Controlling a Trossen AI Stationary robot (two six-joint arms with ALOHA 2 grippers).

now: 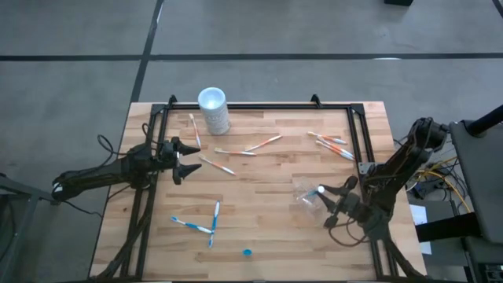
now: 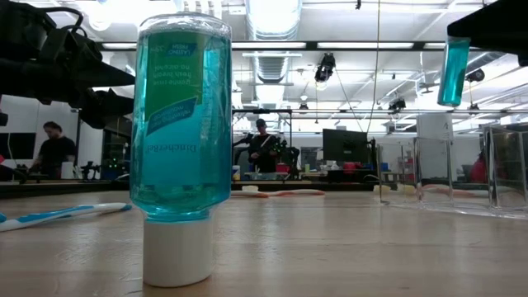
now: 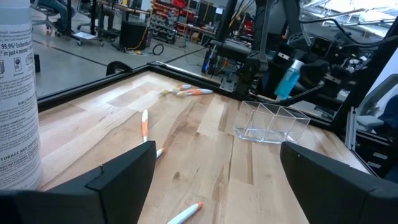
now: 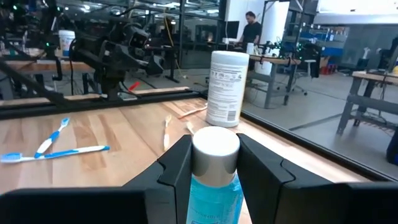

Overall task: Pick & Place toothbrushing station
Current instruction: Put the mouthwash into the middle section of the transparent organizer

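Observation:
The toothbrushing station's clear plastic holder (image 1: 305, 193) (image 3: 270, 122) stands on the table at the right. Orange-and-white toothbrushes (image 1: 263, 144) (image 1: 330, 142) lie flat in the middle and far right. Blue-and-white toothbrushes (image 1: 203, 224) lie near the front left. My right gripper (image 1: 324, 198) is by the holder, shut on a small blue bottle (image 4: 211, 199) with a white cap (image 1: 321, 190). My left gripper (image 1: 178, 154) hangs open at the table's left, touching nothing. My right gripper pinches the blue bottle by its white cap (image 4: 200, 185), one finger (image 4: 177, 165) on each side. The fingers come in about level from the table's right. The bottle is cap up and slightly tilted. Its blue body (image 2: 454, 70) hangs below the fingers, clear of the table.
A tall white canister (image 1: 214, 110) stands at the far edge. A second blue bottle (image 2: 177, 140) stands upside down on its white cap near the front edge (image 1: 247, 252). A black frame (image 1: 259, 106) rims the table. Bare wood lies in the middle (image 1: 267, 196).

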